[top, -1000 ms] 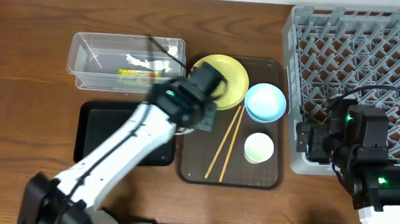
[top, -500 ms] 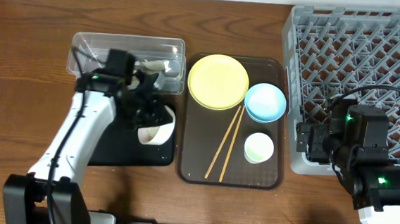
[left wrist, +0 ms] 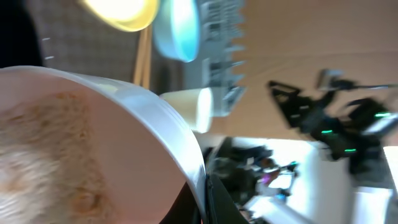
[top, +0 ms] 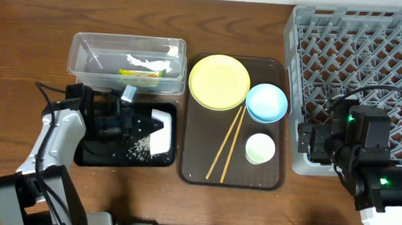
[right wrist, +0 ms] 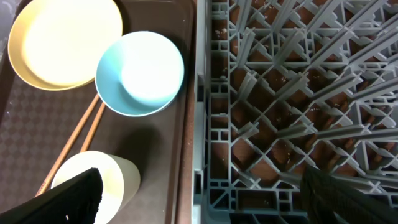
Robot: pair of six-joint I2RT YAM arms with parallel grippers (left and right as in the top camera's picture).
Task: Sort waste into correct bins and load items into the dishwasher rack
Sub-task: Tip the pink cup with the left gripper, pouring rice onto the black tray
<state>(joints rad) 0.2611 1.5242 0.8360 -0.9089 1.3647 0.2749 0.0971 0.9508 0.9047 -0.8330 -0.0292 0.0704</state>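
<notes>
My left gripper (top: 135,125) is shut on the rim of the white bowl with the pinkish inside (top: 161,129), which is tipped on its side over the black tub (top: 91,154). White rice scraps (top: 139,146) lie in that tub. The bowl fills the left wrist view (left wrist: 93,143), with my fingers (left wrist: 202,199) pinching its rim. The green-and-white wrapper (top: 141,71) lies in the clear tub (top: 85,51). The yellow plate (top: 219,82), blue bowl (top: 266,103), pale cup (top: 260,148) and chopsticks (top: 227,144) rest on the brown tray. My right gripper (right wrist: 205,202) is open and empty, over the grey rack's (top: 361,53) near-left corner.
The brown tray (top: 194,162) lies between the black tub and the rack. The right wrist view shows the rack's wall (right wrist: 202,124) beside the tray, with the cup (right wrist: 106,177) just left of it. Bare wood table (top: 20,57) lies at the left.
My left arm swung left from the yellow plate to the black tub with the white bowl. The bowl is now tipped on its side and rice lies in the tub. The right arm is still.
</notes>
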